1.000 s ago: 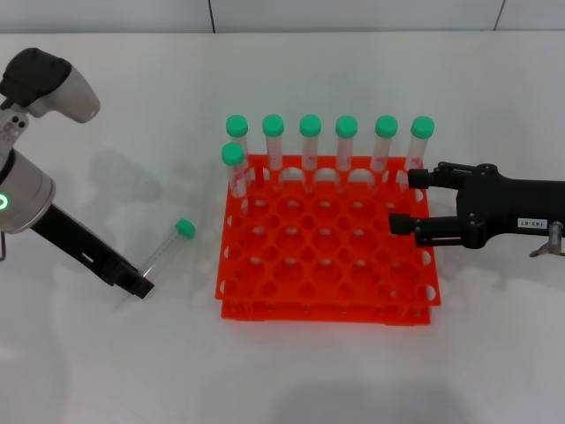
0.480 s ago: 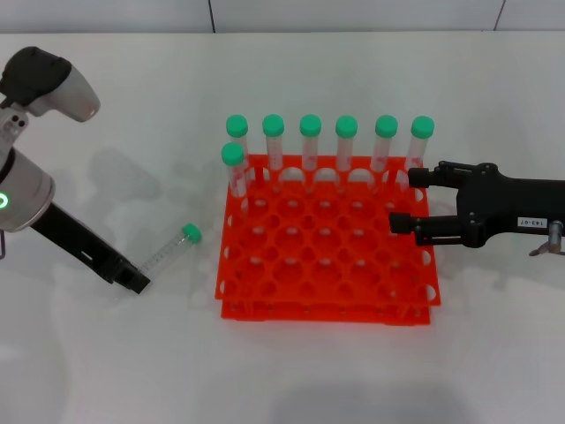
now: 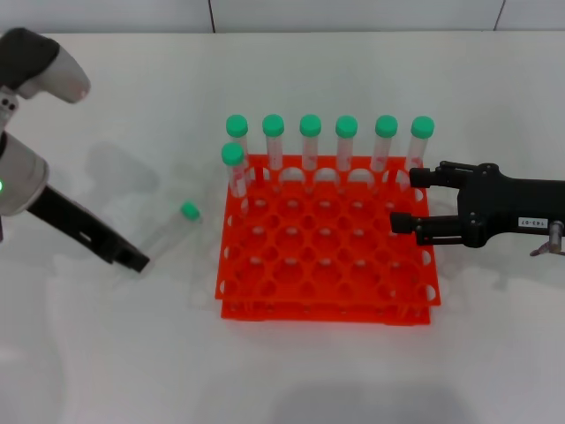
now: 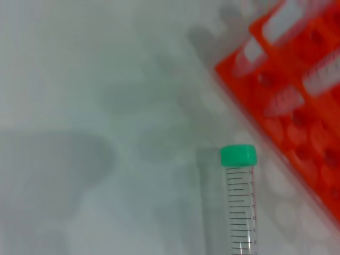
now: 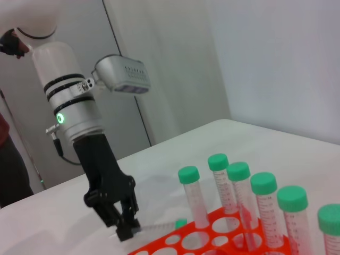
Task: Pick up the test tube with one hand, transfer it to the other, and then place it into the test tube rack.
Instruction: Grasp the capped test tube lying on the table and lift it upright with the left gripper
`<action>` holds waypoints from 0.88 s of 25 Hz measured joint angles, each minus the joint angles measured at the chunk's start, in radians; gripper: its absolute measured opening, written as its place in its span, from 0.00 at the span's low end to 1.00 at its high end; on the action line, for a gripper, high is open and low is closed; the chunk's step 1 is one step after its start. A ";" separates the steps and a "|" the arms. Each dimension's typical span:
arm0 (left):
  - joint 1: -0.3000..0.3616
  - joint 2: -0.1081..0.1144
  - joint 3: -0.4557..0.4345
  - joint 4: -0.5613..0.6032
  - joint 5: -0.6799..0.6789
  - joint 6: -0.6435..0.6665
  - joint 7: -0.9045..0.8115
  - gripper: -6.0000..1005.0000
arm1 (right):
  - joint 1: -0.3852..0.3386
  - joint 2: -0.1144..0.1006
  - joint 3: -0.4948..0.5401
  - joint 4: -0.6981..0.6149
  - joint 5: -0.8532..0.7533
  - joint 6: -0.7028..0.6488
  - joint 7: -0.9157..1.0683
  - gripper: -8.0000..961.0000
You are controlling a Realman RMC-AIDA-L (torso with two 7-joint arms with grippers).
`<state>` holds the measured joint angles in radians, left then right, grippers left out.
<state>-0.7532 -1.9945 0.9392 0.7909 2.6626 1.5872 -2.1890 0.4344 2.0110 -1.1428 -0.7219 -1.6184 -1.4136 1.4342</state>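
A plain white table [image 3: 309, 371] is filling the head view, with pale wall panels running along its 12 o'clock edge; in the right wrist view those panels are rising behind the left arm. At the table's centre the test tube rack [image 3: 327, 287] is sitting, bright orange and two-tiered. Six green-capped tubes [image 3: 328, 146] are standing upright along its 12 o'clock row, and a seventh tube [image 3: 235, 172] is standing just inside the 10 o'clock corner.

At 9 o'clock from the rack, the left gripper [image 3: 137, 262] is reaching in from the table's 9 o'clock edge, its fingers closed on the bottom end of the test tube [image 3: 172, 232]. The tube is slanting up toward 1 o'clock, its green cap [image 3: 189, 210] near the rack's 9 o'clock wall but apart from it. In the left wrist view the tube [image 4: 239, 204] is showing printed graduation marks, with the rack's edge [image 4: 297, 127] just beyond it. The right wrist view is showing the left gripper [image 5: 126, 226] clamped at the tube's end.

At 3 o'clock, the right gripper [image 3: 408, 200], bearing a small white label, is hovering over the rack's 3 o'clock edge with its fingers spread apart, holding nothing.
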 joint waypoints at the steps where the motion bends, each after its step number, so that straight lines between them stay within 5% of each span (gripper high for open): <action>1: 0.002 0.001 -0.009 0.011 -0.005 0.000 0.001 0.19 | -0.001 0.000 0.000 0.000 0.000 0.001 0.000 0.89; 7: 0.046 0.010 -0.176 0.109 -0.091 -0.001 0.033 0.19 | -0.002 -0.001 0.000 -0.001 0.012 0.001 0.000 0.89; 13: 0.127 0.031 -0.322 0.185 -0.325 -0.024 0.094 0.19 | -0.002 -0.004 0.011 -0.002 0.023 -0.004 -0.001 0.89; 22: 0.202 0.037 -0.366 0.173 -0.662 -0.140 0.257 0.19 | -0.002 -0.007 0.028 -0.024 0.025 -0.010 0.001 0.89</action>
<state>-0.5508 -1.9578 0.5733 0.9643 2.0005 1.4469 -1.9320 0.4320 2.0045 -1.1147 -0.7456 -1.5931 -1.4233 1.4348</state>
